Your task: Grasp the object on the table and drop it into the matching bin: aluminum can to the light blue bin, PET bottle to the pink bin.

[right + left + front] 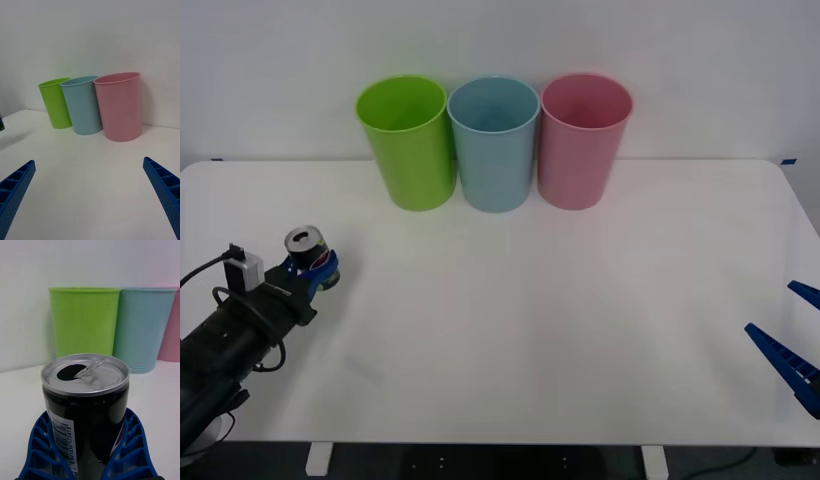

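1. Blue ribbed fingers of the left gripper point(88, 450) curve tight around the aluminum can point(85, 405), which is held upright over the table's point(530, 330) left side, its base lifted off the surface.
2. Printed on the can's side are a barcode and a string of digits; no brand name is legible.
3. Risk: the pull-tab mouth is open, so tilting during the carry could spill any liquid left inside. A loose hold on the smooth wall could also let the can slip.
4. At the right near edge the right gripper point(792, 335) waits, fingers spread wide and empty.
5. Farthest back stand the lime green bin point(408, 145), the light blue bin point(494, 145) and the pink bin point(581, 142), side by side; releasing off-centre could land the can in the green neighbour.
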